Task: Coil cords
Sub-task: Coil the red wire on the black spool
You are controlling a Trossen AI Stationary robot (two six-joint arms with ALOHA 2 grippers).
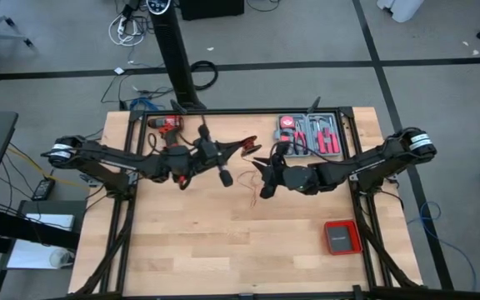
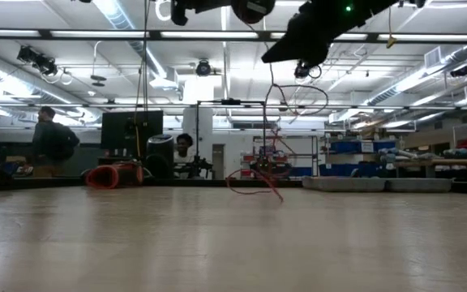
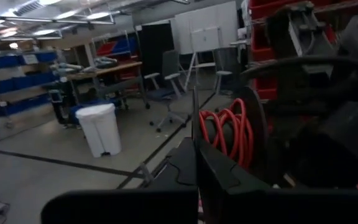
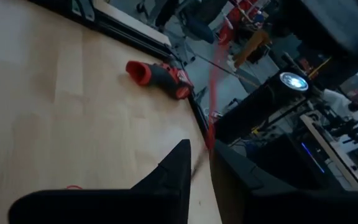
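above mid-table, right end effector [image 1: 259, 169] is part open by the thin red cord [image 1: 248, 185].

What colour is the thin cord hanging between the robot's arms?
Red. The cord shows best in the low view.

The high camera looked straight down on the whole table [image 1: 223, 242]. The low one sat at table-top height, facing the room. Both wrist cameras rode close, and the high and right-wrist views shared the drill [image 4: 160, 78].
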